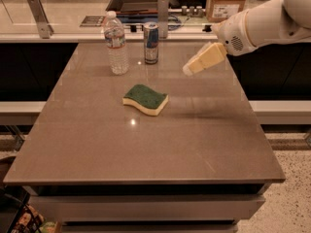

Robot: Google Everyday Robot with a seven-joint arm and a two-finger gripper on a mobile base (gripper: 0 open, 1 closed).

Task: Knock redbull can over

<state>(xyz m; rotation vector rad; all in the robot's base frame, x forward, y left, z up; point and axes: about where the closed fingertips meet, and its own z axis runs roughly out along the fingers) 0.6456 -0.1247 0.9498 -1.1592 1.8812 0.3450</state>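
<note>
The redbull can (151,43) stands upright near the far edge of the brown table (146,144). It is slim, silver and blue, with a red mark. My gripper (188,70) hangs above the table to the right of the can, reaching in from the right on a white arm (262,23). Its cream fingers (205,59) point down and to the left. A clear gap separates the gripper from the can.
A clear plastic water bottle (116,43) stands just left of the can. A green and yellow sponge (145,99) lies in front of them, mid-table. Behind the table runs a counter (63,21) with a dark bin, a metal post (39,17) and a cardboard box (227,1).
</note>
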